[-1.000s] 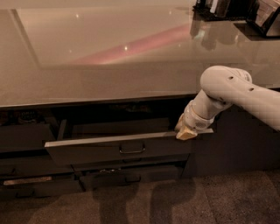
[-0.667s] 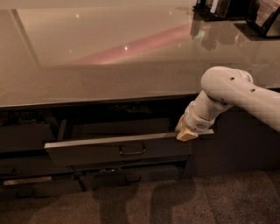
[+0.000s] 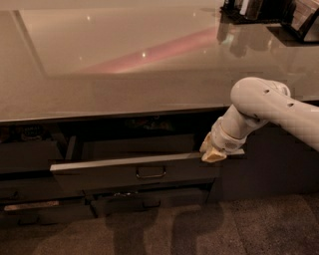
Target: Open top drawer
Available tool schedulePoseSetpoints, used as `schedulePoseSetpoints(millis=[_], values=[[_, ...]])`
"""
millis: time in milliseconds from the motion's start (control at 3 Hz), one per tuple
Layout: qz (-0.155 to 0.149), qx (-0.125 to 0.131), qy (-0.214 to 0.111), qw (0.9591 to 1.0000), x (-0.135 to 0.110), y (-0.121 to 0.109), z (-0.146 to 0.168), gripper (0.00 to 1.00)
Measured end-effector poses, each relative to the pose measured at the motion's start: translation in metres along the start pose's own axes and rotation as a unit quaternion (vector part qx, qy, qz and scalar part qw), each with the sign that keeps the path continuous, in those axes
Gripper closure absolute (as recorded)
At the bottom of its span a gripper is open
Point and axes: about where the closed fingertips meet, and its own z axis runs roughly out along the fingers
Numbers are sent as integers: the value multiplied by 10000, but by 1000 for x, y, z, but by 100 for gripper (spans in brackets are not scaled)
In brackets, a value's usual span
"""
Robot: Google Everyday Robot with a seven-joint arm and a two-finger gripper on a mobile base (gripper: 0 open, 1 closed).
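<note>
The top drawer [image 3: 134,172] is a wide dark grey front with a small loop handle [image 3: 151,173] at its centre. It stands pulled out from under the counter, and its dark grey interior [image 3: 134,147] shows behind the front. My gripper [image 3: 211,152] is at the drawer's right end, with its tan fingertips on the top rim of the front. The white arm [image 3: 269,107] comes in from the right.
A glossy counter [image 3: 124,64] spans the view above the drawer. Dark objects [image 3: 269,12] stand at its back right. A slimmer drawer front [image 3: 149,199] sits below, another drawer [image 3: 27,157] at left, a dark cabinet panel [image 3: 269,164] at right. Carpet floor lies below.
</note>
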Motion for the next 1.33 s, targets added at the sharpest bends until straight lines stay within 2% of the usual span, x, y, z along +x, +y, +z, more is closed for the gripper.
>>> schedulePoseSetpoints(millis=[1333], values=[[-42, -45, -14, 10000, 2, 15, -2, 100]])
